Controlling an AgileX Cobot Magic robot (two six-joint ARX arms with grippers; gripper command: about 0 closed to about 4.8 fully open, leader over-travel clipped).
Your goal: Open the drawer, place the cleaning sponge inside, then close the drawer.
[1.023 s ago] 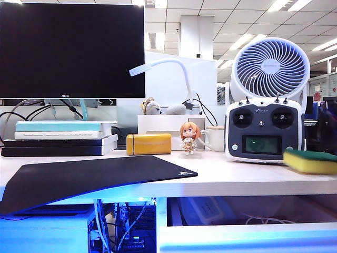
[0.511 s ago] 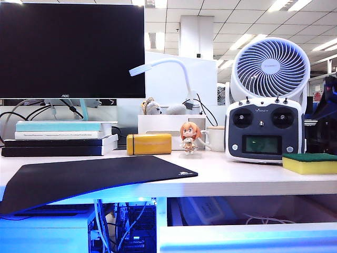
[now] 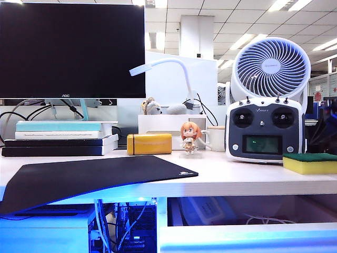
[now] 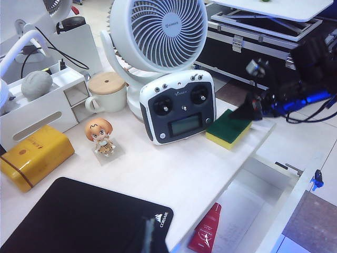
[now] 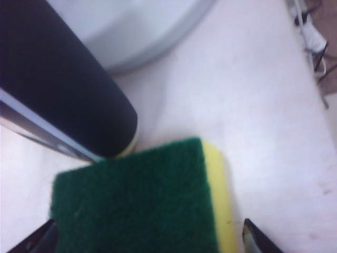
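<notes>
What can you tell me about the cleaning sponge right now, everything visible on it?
The cleaning sponge is a rectangular block of yellow foam with a dark green scouring layer facing up. It lies flat on the white desk near its right edge, beside the grey radio controller, above the open drawer. The right gripper is open, its fingertips either side of the sponge; no grip shows. The left gripper is far off, above the black mouse pad.

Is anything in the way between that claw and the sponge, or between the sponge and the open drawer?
Nothing visible. The right gripper is open, its fingertips on either side of the cleaning sponge with no object between. The sponge lies at the desk edge beside the remote controller, directly above the open drawer, with bare desktop between. The left gripper waits over the mousepad.
</notes>
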